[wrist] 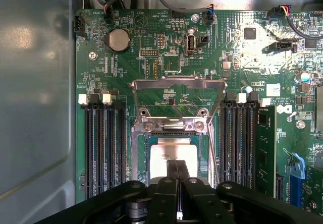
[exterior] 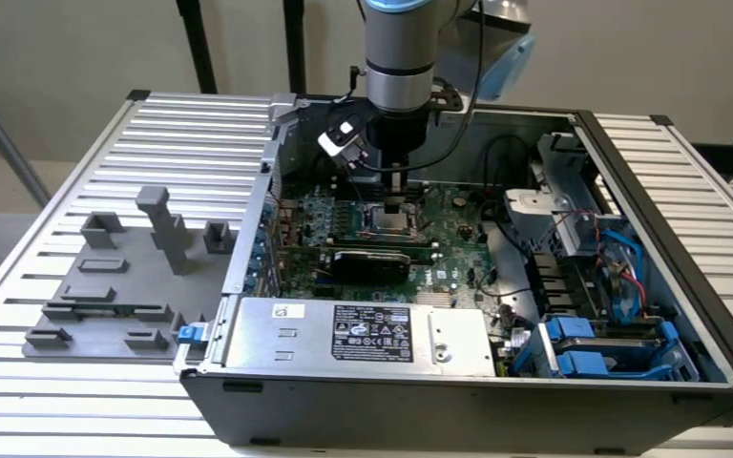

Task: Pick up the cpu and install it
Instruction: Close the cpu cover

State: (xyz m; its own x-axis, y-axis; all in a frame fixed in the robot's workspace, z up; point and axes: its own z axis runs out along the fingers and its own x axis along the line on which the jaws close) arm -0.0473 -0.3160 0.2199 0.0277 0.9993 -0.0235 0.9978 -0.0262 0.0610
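Note:
The cpu [wrist: 171,155], a flat square chip with a silvery top, lies inside the motherboard socket [wrist: 143,156]; in the exterior view the cpu [exterior: 393,222] sits mid-board inside the open computer case. My gripper [wrist: 176,169] hangs right over the chip with its two thin black fingers pressed together and their tips above its near edge. I cannot tell whether the tips touch the chip. The socket's metal load plate [wrist: 177,85] stands flipped open beyond the chip. In the exterior view my gripper [exterior: 396,197] points straight down at the socket.
Black memory slots [wrist: 103,143] flank the socket on both sides. A silver labelled power-supply box [exterior: 360,334] fills the case's near side, and cables and blue drive bays [exterior: 596,353] sit at the exterior view's right. A grey fixture plate [exterior: 125,286] lies outside the case on the slatted table.

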